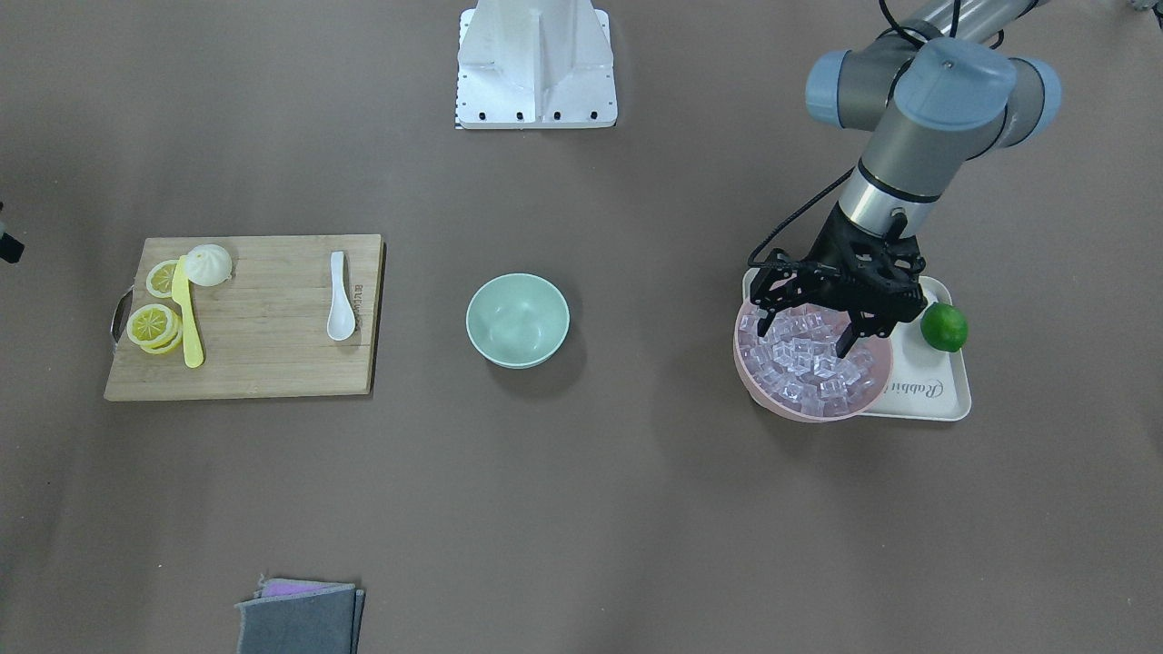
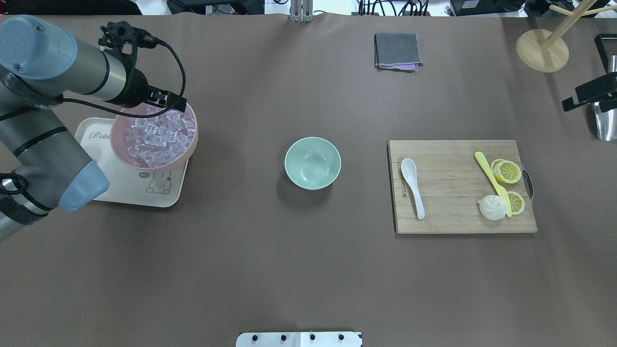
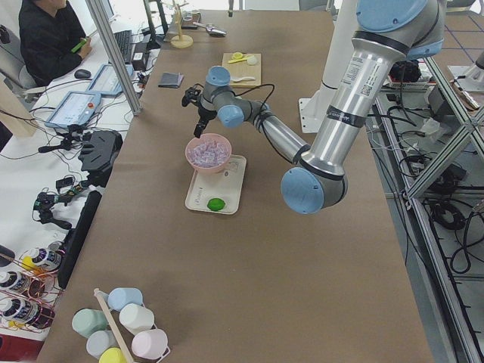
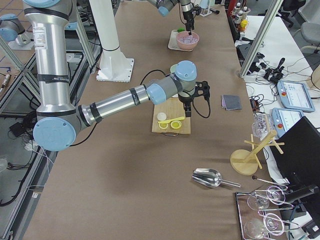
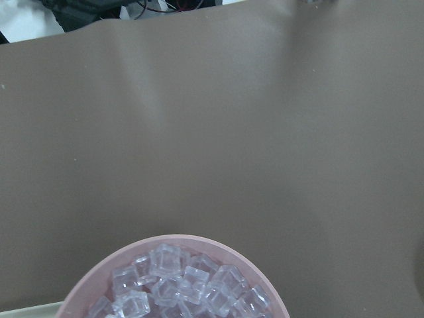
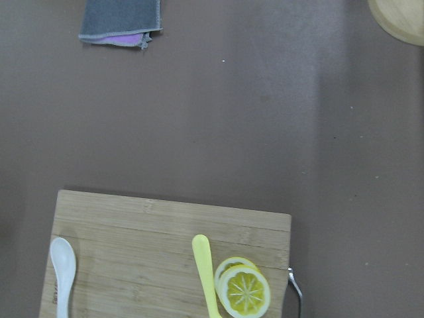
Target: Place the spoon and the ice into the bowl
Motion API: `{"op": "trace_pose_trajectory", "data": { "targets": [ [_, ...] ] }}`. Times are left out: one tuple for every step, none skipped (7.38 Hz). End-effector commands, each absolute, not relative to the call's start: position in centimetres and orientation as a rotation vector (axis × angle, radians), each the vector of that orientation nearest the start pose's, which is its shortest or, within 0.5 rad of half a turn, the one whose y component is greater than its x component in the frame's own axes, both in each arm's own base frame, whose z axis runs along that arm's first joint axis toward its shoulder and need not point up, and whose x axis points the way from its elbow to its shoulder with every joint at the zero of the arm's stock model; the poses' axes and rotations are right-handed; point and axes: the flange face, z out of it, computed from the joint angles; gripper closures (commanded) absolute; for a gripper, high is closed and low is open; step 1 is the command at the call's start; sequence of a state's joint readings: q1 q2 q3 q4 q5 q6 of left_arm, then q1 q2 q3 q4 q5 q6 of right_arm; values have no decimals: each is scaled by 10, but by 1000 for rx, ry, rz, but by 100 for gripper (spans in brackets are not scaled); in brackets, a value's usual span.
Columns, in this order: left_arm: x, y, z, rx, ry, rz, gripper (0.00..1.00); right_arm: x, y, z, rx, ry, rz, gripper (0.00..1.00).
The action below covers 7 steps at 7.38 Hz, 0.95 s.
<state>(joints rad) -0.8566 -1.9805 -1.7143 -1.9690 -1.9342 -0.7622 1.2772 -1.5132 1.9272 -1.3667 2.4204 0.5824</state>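
**Operator A:** Ice (image 1: 811,368) position?

**Operator B:** Heaped in the pink bowl (image 1: 800,416). I see the left gripper (image 1: 803,336) spread wide just above it, holding nothing. Spoon (image 1: 339,298) lies on the board (image 1: 263,363), bowl (image 1: 518,322) mid-table. Right gripper (image 4: 188,111): open above the board, empty.

- The tray (image 2: 120,189) bears a cursive word in thin dark script near one corner. In the overhead view it reads "Rabb", and the pink bowl (image 2: 150,166) standing on the tray covers the rest. In the front-facing view one more letter shows clear of the bowl's rim, giving "Rabbi", with a further stroke that cannot be made out.
- The same tray has a small dark speech bubble reading "hi", with a mark after it too small to tell. It sits just beside a line drawing of a rabbit.
- The cutting board (image 2: 458,193) carries a dark stamped mark along its short edge, just beside the spoon (image 2: 413,189). Its letters are too small to read in any view.
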Motion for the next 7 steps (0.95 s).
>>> {"op": "trace_pose_trajectory", "data": {
  "targets": [
    [356, -558, 352, 471, 876, 138, 5, -129, -500, 402, 166, -996, 53, 0],
    [358, -560, 361, 461, 865, 136, 7, -137, -499, 399, 162, -998, 47, 0],
    [359, -562, 363, 458, 864, 134, 13, -141, -500, 393, 165, -1005, 44, 0],
    [359, -562, 366, 452, 861, 133, 32, -147, -502, 388, 162, -1010, 44, 0],
    [359, -562, 367, 450, 859, 133, 34, -151, -504, 384, 174, -1002, 42, 0],
    [361, -564, 372, 443, 853, 131, 34, -153, -504, 380, 181, -1006, 34, 0],
    [364, -565, 378, 431, 847, 130, 34, -163, -500, 368, 192, -1019, 6, 0]
  ]
}}
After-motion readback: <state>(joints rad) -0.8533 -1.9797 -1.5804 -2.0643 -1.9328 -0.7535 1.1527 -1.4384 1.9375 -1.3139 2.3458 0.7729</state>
